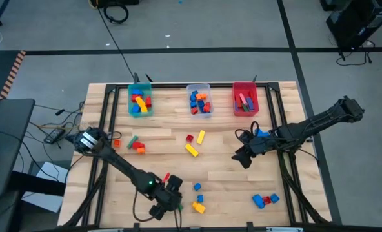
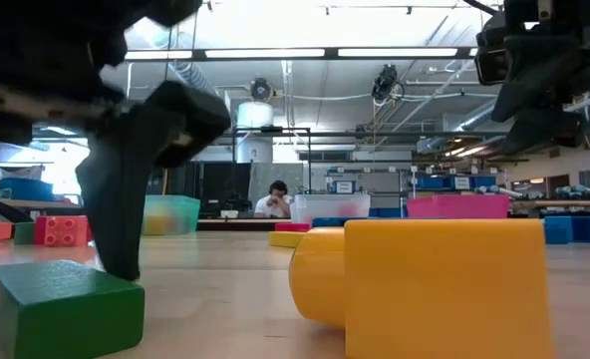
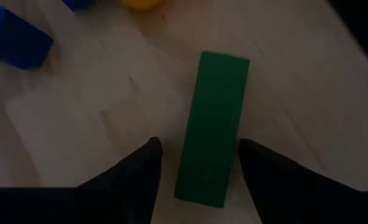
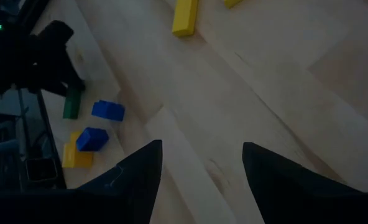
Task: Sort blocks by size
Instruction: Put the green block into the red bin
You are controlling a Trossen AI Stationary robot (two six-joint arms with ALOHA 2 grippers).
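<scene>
A green bar (image 3: 212, 127) lies flat on the table near its front edge, left of centre. My left gripper (image 3: 197, 149) stands open over one end of it, pointing steeply down, with one finger on each long side. A strip of table shows between one finger (image 3: 148, 163) and the bar. In the low view the green bar (image 2: 61, 304) lies in front of a dark finger (image 2: 126, 199). Close by lie a yellow block (image 1: 198, 207) and two blue blocks (image 1: 197, 187). My right gripper (image 1: 242, 156) hangs open over bare wood at the right of centre, with nothing between its fingers. My left gripper has its fingers along the two long sides of the green bar, at one end of it (image 3: 202, 186), coming from above. One finger stands clear of the bar. I cannot tell if the other finger (image 3: 249, 163) touches it. The bar lies flat on the table.
Teal (image 1: 139, 101), clear (image 1: 199, 100) and red (image 1: 245, 98) bins with blocks stand along the far edge. Loose blocks lie at mid-table: red and orange (image 1: 138, 147), yellow (image 1: 191, 150), red (image 1: 190, 138). A blue and red group (image 1: 265, 200) lies at the front right.
</scene>
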